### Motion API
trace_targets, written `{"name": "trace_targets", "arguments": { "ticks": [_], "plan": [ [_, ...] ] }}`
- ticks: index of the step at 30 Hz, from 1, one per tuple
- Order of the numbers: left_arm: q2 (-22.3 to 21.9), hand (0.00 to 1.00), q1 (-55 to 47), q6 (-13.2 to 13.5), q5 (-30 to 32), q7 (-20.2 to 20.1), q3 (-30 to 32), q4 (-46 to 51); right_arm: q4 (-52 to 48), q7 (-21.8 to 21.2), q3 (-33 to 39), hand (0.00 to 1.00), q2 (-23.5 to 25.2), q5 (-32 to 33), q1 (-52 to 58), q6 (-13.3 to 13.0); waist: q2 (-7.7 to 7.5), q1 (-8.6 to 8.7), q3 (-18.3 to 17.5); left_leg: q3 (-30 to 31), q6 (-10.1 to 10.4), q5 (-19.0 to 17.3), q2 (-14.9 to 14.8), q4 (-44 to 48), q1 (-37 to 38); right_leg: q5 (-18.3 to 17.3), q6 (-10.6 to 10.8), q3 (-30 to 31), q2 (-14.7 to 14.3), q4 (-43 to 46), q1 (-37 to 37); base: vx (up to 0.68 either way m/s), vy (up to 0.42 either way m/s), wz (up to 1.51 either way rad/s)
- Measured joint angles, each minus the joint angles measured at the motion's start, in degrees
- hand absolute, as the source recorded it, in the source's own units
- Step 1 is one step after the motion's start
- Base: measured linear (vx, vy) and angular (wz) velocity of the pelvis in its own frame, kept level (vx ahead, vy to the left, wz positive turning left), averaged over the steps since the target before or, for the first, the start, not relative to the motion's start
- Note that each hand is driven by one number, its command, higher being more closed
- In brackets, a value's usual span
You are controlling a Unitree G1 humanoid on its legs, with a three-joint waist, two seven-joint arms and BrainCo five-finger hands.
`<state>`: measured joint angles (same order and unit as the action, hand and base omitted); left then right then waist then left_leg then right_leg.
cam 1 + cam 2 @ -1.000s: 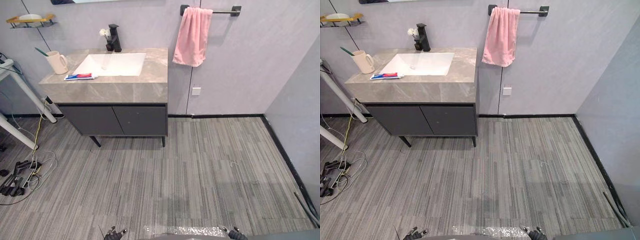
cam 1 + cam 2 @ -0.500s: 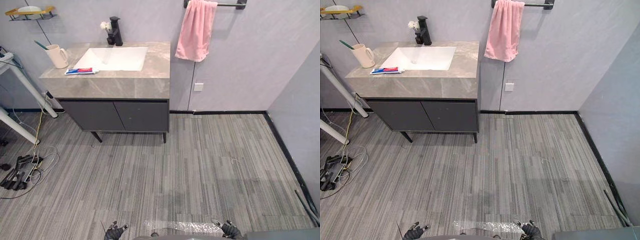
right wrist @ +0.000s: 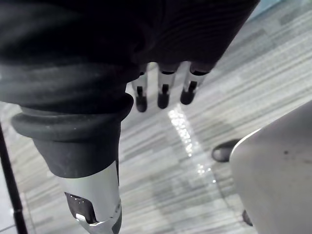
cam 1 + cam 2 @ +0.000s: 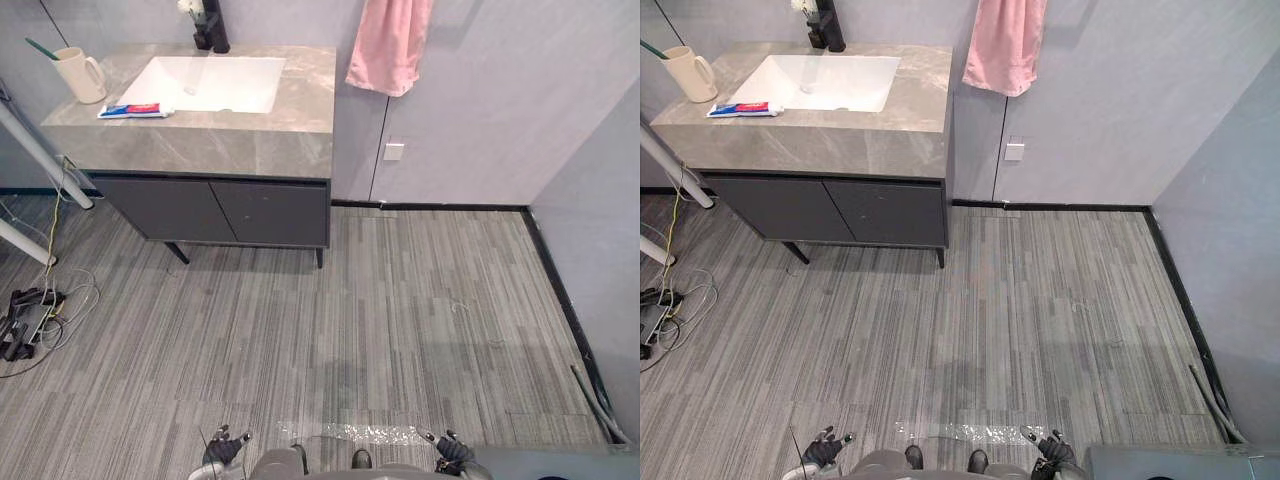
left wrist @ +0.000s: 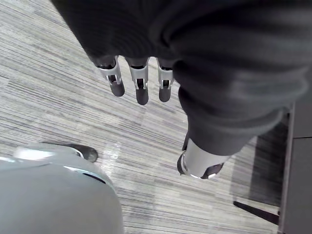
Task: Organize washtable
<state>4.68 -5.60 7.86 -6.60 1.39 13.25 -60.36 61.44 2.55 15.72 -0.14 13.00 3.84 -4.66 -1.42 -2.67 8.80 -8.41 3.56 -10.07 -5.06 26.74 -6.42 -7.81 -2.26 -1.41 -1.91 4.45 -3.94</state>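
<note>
Whole view is shifting against half a second back: the counter (image 4: 220, 150) is sitting higher and slightly larger in the head views, and the towel (image 4: 390, 45) and faucet (image 4: 212, 25) are getting cropped at the top. So the camera is moving, probably the robot closing in, and the things themselves aren't moving. The cup (image 4: 78, 75) is standing upright at the counter's far left corner with the toothbrush (image 4: 40, 48) sticking out of it. The tube (image 4: 130, 110) is lying flat just beside the sink (image 4: 215, 82), at its front-left corner. The left hand (image 5: 141, 90) is hanging low over the floor (image 4: 400, 320), fingers straight and relaxed, holding nothing. The right hand (image 3: 163, 95) is doing the same, loose and empty. Both hands are well apart from the counter. Judging by this, the task is barely starting: the robot is approaching, nothing is sorted yet, and it needs to get nearer before reaching for the tube or cup.
</note>
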Motion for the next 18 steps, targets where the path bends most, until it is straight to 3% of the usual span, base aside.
{"name": "trace_targets", "arguments": {
  "ticks": [2,4,6,8,9,10,11,12,13,14,15,16,17,18],
  "plan": [
    [-0.62,0.0,0.01,0.02,-0.55,0.07,0.61,0.34,-0.88,0.09,0.02,0.0,-0.33,0.35,-0.01,-0.01,0.35,-0.79,0.32,-0.11,-0.18,-0.1,-2.15,11.57,-5.27,-1.35,-0.82,2.1,-0.71,1.95,-0.08,0.06,0.001,-0.48],
    [-1.04,0.0,0.09,0.05,-0.66,0.13,0.95,0.76,-1.62,0.57,0.03,0.0,-0.46,0.96,0.43,-0.1,0.84,-1.23,0.41,0.91,-1.14,-1.35,-2.98,15.59,-8.16,-2.6,-1.69,4.32,-0.93,2.8,-0.12,0.15,0.074,-0.52],
    [-1.13,0.0,0.09,0.22,-0.9,0.19,0.92,1.44,-1.61,1.06,0.02,0.0,-0.44,1.02,0.33,-0.06,0.74,-1.36,0.45,2.2,-0.14,-2.07,-1.98,13.94,-10.49,-3.28,-1.39,6.19,-0.26,3.16,-0.12,0.19,0.144,-0.44],
    [-1.18,0.0,0.31,0.26,-1.8,0.33,1.02,1.46,-1.61,1.19,0.02,0.0,-0.34,1.02,-0.11,0.0,0.48,-1.44,0.59,5.28,-0.11,-2.03,0.93,8.77,-12.13,-4.67,-0.38,8.1,1.31,3.8,-0.19,0.2,0.188,-0.53],
    [-1.49,0.0,0.47,0.3,-1.76,0.84,0.93,1.45,-1.62,1.25,-0.02,0.0,-0.32,0.99,-0.75,0.0,0.61,-1.62,0.49,8.22,0.5,-1.65,2.77,2.94,-12.16,-6.13,0.77,9.95,2.33,5.03,0.32,0.24,0.289,-0.94],
    [-2.18,0.0,0.0,0.36,-1.76,1.33,0.68,1.26,-1.48,1.25,-0.35,0.0,-0.46,0.91,-1.19,-0.05,1.96,-2.38,-0.09,9.71,-1.41,0.8,2.85,-1.46,-11.02,-8.18,2.7,12.37,1.87,6.73,1.31,0.25,0.316,-1.07],
    [-1.78,0.0,0.13,0.28,-1.69,1.23,0.63,1.29,-1.33,1.29,-1.12,0.0,-0.24,0.91,-1.54,0.05,1.6,-2.89,-0.41,8.06,-2.32,-0.96,3.25,-0.61,-10.44,-9.0,3.3,13.61,2.3,7.95,1.22,0.36,0.364,-1.1],
    [-1.33,0.0,-0.02,0.39,-1.69,1.23,0.69,1.59,-1.58,1.17,-3.05,0.0,0.88,0.84,-1.44,0.05,0.23,-3.26,-1.3,5.24,-3.34,-2.82,3.59,-0.61,-9.38,-9.5,4.16,14.22,3.63,10.67,1.83,0.36,0.276,-0.99],
    [-1.12,0.0,0.11,0.27,-1.69,1.37,0.71,1.45,-2.11,1.01,-4.42,0.0,2.14,0.63,-1.41,0.04,-0.45,-3.99,-1.71,2.7,-4.02,-4.2,3.75,-0.84,-7.32,-10.05,6.06,13.87,4.42,16.52,3.43,0.37,0.25,-0.98],
    [-1.14,0.0,0.25,0.26,-1.69,1.37,0.65,1.42,-2.22,0.97,-4.8,0.0,2.57,0.33,-1.48,0.04,-0.62,-4.31,-1.68,1.73,-4.9,-4.66,3.94,-0.95,-5.9,-9.98,7.62,13.53,5.02,19.59,4.5,0.35,0.26,-0.87],
    [-1.09,0.0,0.26,0.25,-1.67,1.35,0.36,1.43,-2.24,0.88,-5.33,0.0,3.06,0.18,-1.74,0.06,-0.78,-4.34,-1.73,0.11,-5.71,-5.58,4.19,-1.56,-3.54,-9.67,10.72,12.39,5.78,24.56,6.01,0.4,0.279,-0.79],
    [-1.08,0.0,0.51,0.27,-1.69,1.35,-0.14,1.55,-2.56,0.84,-6.23,0.0,3.37,-0.2,-2.04,0.0,-0.95,-4.28,-1.85,-1.97,-6.37,-6.23,4.62,-2.98,-0.08,-7.73,15.18,10.87,6.46,35.97,10.33,0.34,0.228,-0.64],
    [-1.11,0.0,0.77,0.26,-1.69,1.33,-0.48,1.58,-2.75,0.74,-6.32,0.0,3.46,-0.3,-2.22,-0.01,-1.0,-4.25,-1.79,-2.24,-6.55,-6.35,4.89,-3.55,1.18,-6.98,16.2,10.13,6.81,40.86,12.45,0.32,0.183,-0.48],
    [-1.29,0.0,1.31,0.21,-1.69,1.32,-1.27,1.43,-3.27,0.71,-6.26,0.0,3.54,-0.36,-2.42,-0.01,-1.04,-4.13,-1.71,-2.36,-6.8,-6.51,5.25,-4.58,3.38,-6.48,15.9,8.07,7.49,47.27,15.34,0.26,0.107,-0.21]
  ]
}}
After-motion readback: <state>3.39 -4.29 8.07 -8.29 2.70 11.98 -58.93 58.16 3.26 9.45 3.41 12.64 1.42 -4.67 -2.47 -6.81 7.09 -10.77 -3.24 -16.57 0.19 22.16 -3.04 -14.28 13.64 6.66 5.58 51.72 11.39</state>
